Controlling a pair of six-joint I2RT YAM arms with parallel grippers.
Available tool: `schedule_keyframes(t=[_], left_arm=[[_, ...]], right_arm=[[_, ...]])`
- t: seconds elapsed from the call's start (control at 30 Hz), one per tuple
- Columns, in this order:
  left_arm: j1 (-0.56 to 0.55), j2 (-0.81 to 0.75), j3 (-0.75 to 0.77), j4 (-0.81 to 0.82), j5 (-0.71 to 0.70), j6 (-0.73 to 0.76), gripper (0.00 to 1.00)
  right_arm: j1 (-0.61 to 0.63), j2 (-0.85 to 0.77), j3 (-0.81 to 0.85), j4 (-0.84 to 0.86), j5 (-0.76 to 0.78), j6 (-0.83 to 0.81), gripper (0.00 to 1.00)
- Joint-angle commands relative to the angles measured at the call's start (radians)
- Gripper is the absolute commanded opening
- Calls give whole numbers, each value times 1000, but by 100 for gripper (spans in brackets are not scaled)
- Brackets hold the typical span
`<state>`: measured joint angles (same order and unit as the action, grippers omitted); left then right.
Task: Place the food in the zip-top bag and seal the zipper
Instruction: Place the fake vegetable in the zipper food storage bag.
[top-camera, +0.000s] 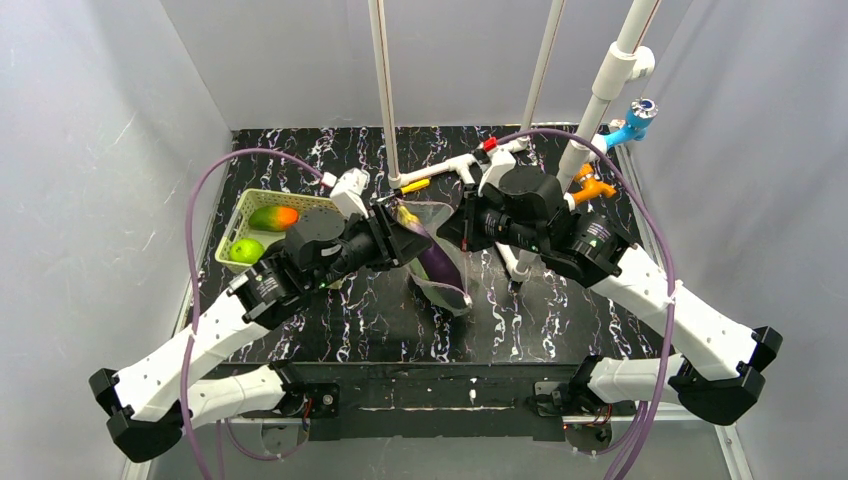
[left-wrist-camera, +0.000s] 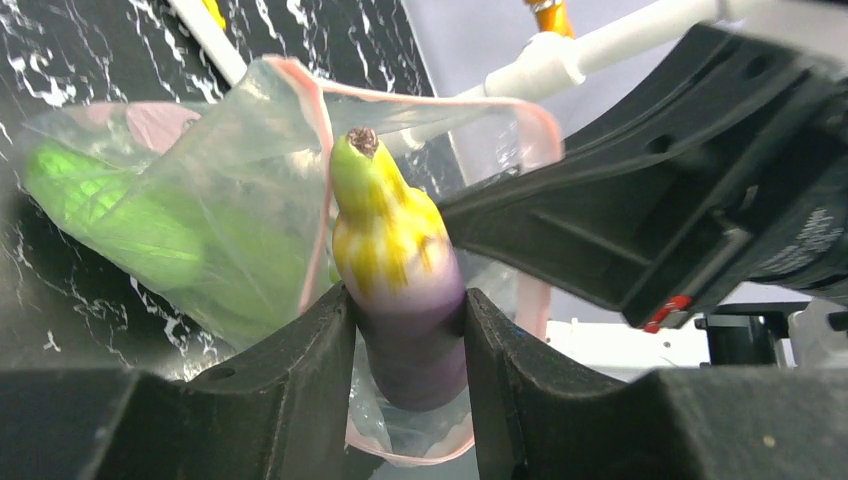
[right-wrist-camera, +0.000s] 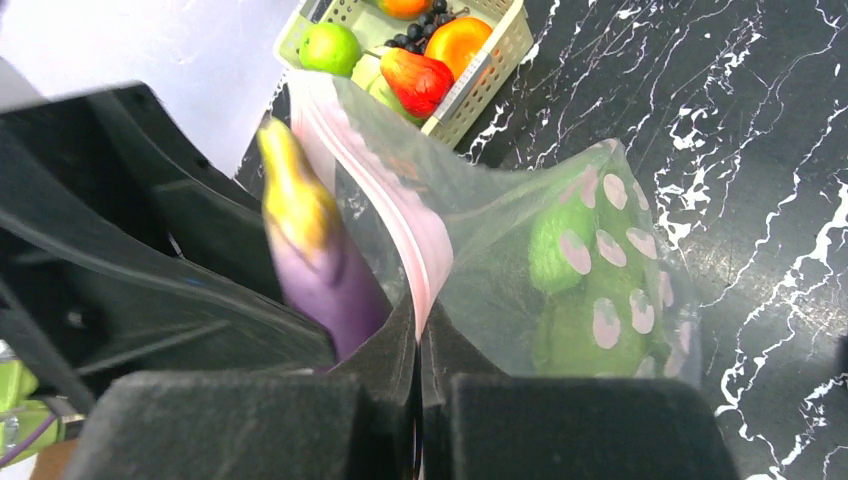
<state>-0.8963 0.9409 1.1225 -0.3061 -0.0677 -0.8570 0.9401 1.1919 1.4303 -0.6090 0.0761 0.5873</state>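
One green piece (left-wrist-camera: 110, 220) in bag (left-wrist-camera: 250, 130), wrist-view only

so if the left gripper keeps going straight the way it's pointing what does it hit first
Most likely the zip-top bag: the eggplant held by the left gripper points into its open mouth, so clear film comes first. The right gripper is close alongside; depth is unclear.

A black, white-veined table (top-camera: 380, 320) carries a pale green lattice basket (top-camera: 231, 228) at its left; the clear zip-top bag (top-camera: 450, 290) seems to rest its lower end mid-table.
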Motion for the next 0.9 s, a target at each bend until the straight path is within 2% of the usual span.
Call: schedule_keyframes(t=[0.0, 0.17, 0.27, 0.37, 0.43, 0.53, 0.57, 0.67, 0.8, 0.87], left_arm=[[-4, 26, -38, 24, 66, -55, 0], [-5, 85, -3, -78, 52, -45, 0], [-4, 100, -46, -39, 56, -115, 0], [-5, 107, -71, -8, 68, -160, 8], [-4, 106, -56, -30, 68, -159, 19], [-4, 94, -23, -81, 68, -151, 51], [-5, 89, -7, -105, 68, -148, 58], [-3, 70, 72, -191, 68, -109, 71], [-3, 63, 210, -358, 67, -34, 81], [-3, 61, 260, -420, 68, -2, 97]], right_arm=[[-21, -24, 6, 117, -37, 31, 1], [-35, -25, -7, 121, -65, 42, 1], [-39, -24, -14, 134, -68, 59, 1], [-41, -19, -15, 140, -68, 63, 1], [-43, -16, -14, 132, -68, 55, 1], [-47, -27, -30, 128, -69, 39, 1], [-48, -32, -36, 126, -66, 32, 1], [-54, -45, -46, 107, -61, 12, 1], [-62, -63, -70, 97, -62, -12, 1], [-68, -64, -76, 93, -68, -18, 1]])
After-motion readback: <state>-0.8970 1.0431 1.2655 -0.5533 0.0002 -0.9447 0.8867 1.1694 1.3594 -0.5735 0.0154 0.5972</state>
